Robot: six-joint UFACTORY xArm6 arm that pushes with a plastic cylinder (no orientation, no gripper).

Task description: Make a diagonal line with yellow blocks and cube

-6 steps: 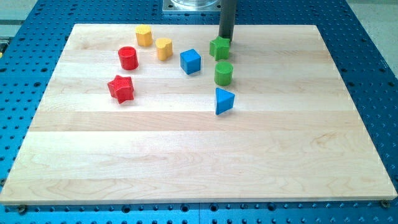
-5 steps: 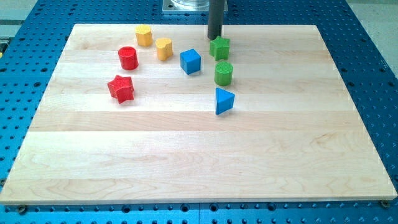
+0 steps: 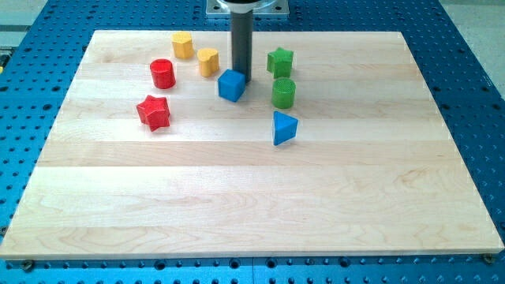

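My tip [image 3: 241, 78] stands against the upper right side of the blue cube [image 3: 231, 85], touching it. Two yellow blocks lie to the view's upper left: a yellow hexagonal block [image 3: 182, 45] near the top edge and a yellow rounded block [image 3: 208, 61] just left of the rod. The two yellow blocks and the blue cube run roughly down to the view's right.
A red cylinder [image 3: 162, 73] and a red star [image 3: 154, 112] lie at the view's left. A green star [image 3: 279, 61], a green cylinder [image 3: 283, 92] and a blue triangular block [image 3: 284, 128] lie at the right. The wooden board [image 3: 252, 205] sits on a blue perforated table.
My tip has moved left and down from beside the green star to the blue cube. The blue cube has shifted a little left and down and turned.
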